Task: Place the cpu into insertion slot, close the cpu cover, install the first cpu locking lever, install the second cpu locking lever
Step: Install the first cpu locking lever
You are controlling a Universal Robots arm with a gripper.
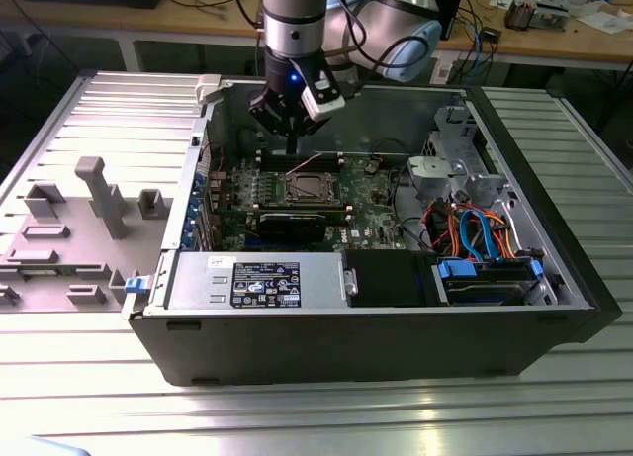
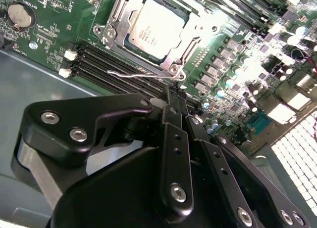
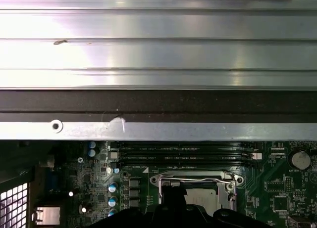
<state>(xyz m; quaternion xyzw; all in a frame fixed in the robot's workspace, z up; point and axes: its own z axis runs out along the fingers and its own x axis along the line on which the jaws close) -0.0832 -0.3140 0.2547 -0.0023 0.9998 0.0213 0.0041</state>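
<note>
In the open computer case, the insertion slot (image 1: 307, 187) sits on the green board. The cpu (image 2: 156, 27), silvery-grey on top, lies in it. The silver cpu cover (image 2: 190, 40) lies flat around the chip. A thin wire locking lever (image 2: 133, 74) runs along the socket's edge next to the memory slots. My gripper (image 1: 293, 151) hangs just behind the socket, fingers shut together with nothing between them. Its tips (image 2: 172, 92) are right by one end of that lever.
Black memory slots (image 2: 114, 65) border the socket. A long black graphics card (image 1: 292, 224) lies in front of it, then the power supply (image 1: 257, 278). Drive bays and coloured cables (image 1: 475, 238) fill the exterior view's right. Grey fixtures (image 1: 99, 194) stand outside the case wall (image 3: 158, 131).
</note>
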